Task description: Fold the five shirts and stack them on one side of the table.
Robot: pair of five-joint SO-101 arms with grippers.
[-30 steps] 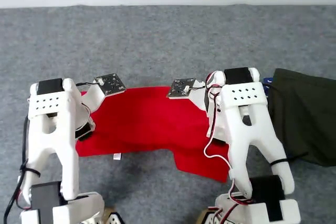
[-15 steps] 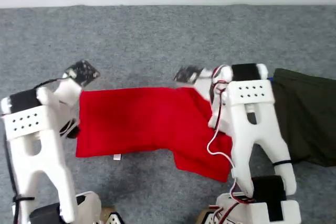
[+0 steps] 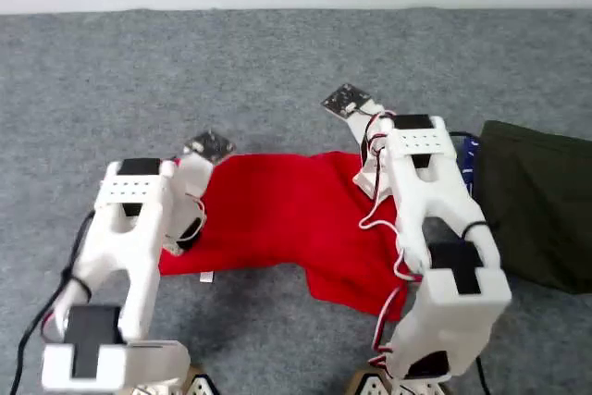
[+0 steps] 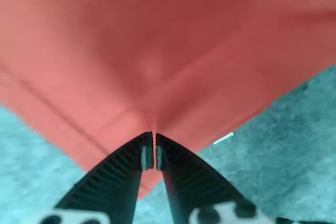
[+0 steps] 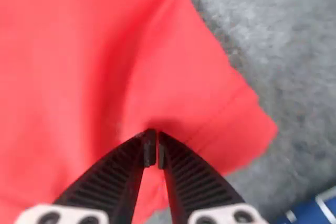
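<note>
At the left pincer (image 4: 154,153) the jaws are pressed together on a small pinch of the red shirt (image 3: 277,215), and creases in the cloth run straight into the tips. Grey tabletop (image 3: 277,71) shows just past the hem beside it. Between the two pincers the shirt lies spread out, its near edge uneven, with one corner sagging toward the arm bases. The right pincer (image 5: 152,153) is likewise closed on red cloth, nipping it just inside the short sleeve, which fans out beyond the tips. Farther right of that pincer a bit of something blue (image 3: 469,156) peeks out, and then a dark green shirt (image 3: 536,210) lies flat.

From where I stand, both holds look thin, so a quick lift could let the cloth slip out of one side and leave the fold crooked. If the arms travel unevenly, the shirt may twist or bunch. A wide swing by the right arm could drag the dark green shirt out of place.
</note>
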